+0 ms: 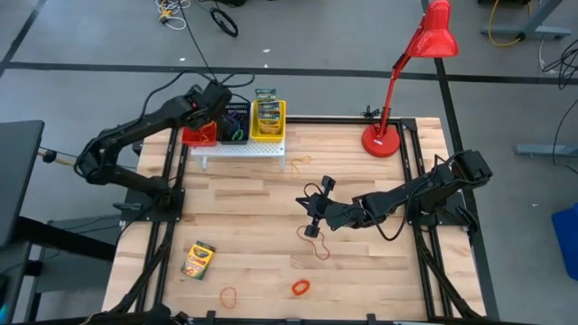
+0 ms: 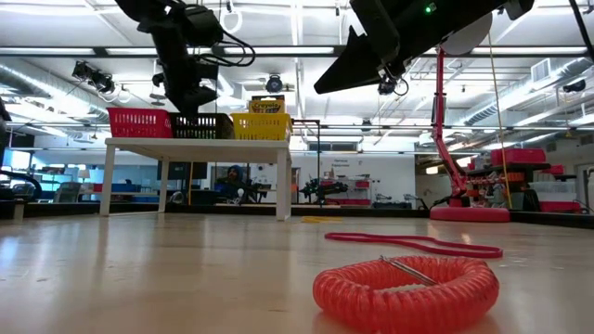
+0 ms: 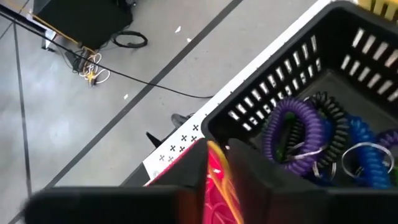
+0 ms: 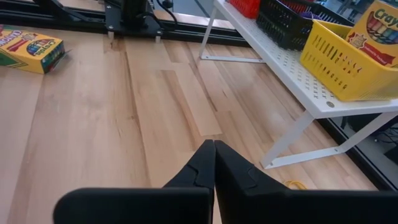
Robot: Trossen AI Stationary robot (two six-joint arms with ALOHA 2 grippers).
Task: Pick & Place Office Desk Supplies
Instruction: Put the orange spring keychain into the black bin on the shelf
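Note:
My left gripper (image 1: 208, 126) hangs over the red basket (image 1: 193, 137) on the white stand (image 1: 242, 152). Its fingers (image 3: 186, 174) stand a narrow gap apart, and through the gap show the basket's red and some orange bands (image 3: 216, 180). Beside it, the black basket (image 3: 273, 87) holds purple (image 3: 292, 124), blue and black coil loops. The yellow basket (image 1: 268, 119) holds crayon boxes (image 1: 266, 99). My right gripper (image 1: 313, 214) is shut and holds nothing, above mid-table near a reddish rubber band (image 1: 313, 242). Another crayon box (image 1: 198, 259) lies flat near the front left.
An orange coil loop (image 1: 300, 287) and an orange rubber band (image 1: 228, 295) lie near the front edge, and a yellowish band (image 1: 301, 161) lies by the stand's right leg. The red desk lamp (image 1: 382, 140) stands at the far right. Bare wood lies between the stand and the crayon box.

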